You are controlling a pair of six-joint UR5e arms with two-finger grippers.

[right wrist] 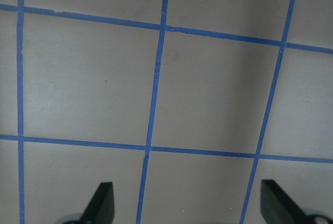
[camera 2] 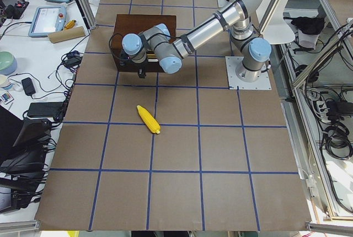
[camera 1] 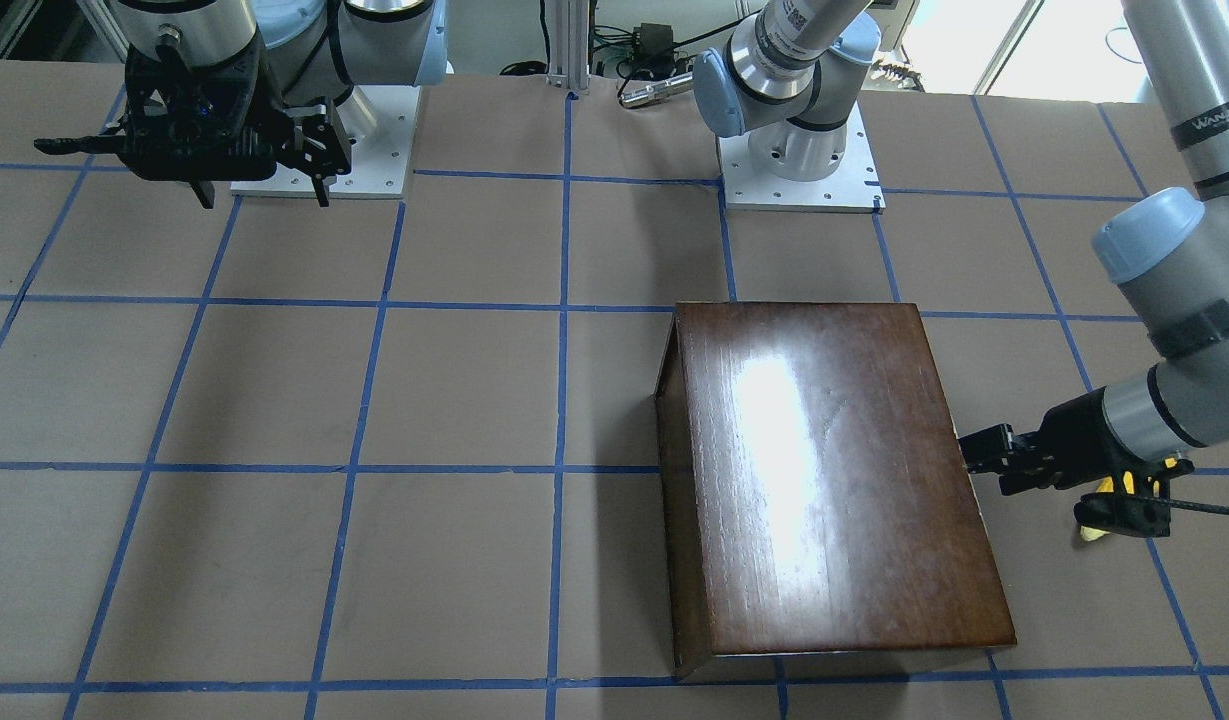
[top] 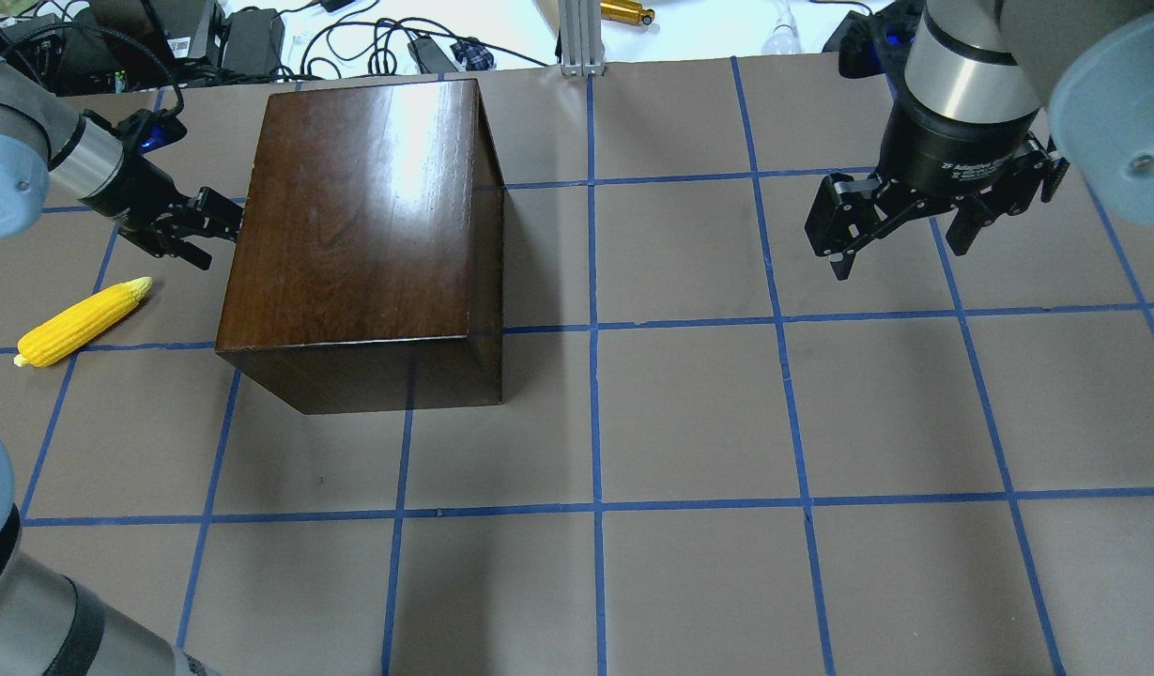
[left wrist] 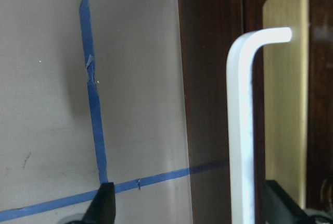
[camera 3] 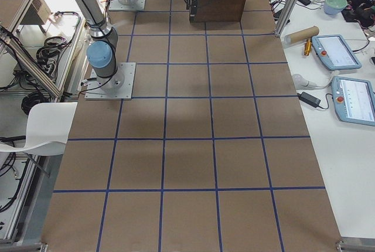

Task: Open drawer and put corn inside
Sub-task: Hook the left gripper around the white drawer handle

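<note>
The dark glossy wooden box (top: 370,235) stands left of the table's middle, its drawer shut. The drawer's dark front panel (left wrist: 208,78) faces the robot's left and carries a white handle (left wrist: 242,130) on a brass plate (left wrist: 283,78). My left gripper (top: 206,225) is open, right at that front, with the handle between its fingertips (left wrist: 104,206) but not gripped. The yellow corn (top: 84,321) lies on the table close beside the left gripper, apart from the box. My right gripper (top: 900,249) is open and empty, held above the table far to the right.
The table is brown paper with a blue tape grid (top: 595,329). Both arm bases (camera 1: 799,170) are bolted at the robot's edge. Cables and gear (top: 257,38) lie past the far edge. The right wrist view shows only bare table (right wrist: 166,88).
</note>
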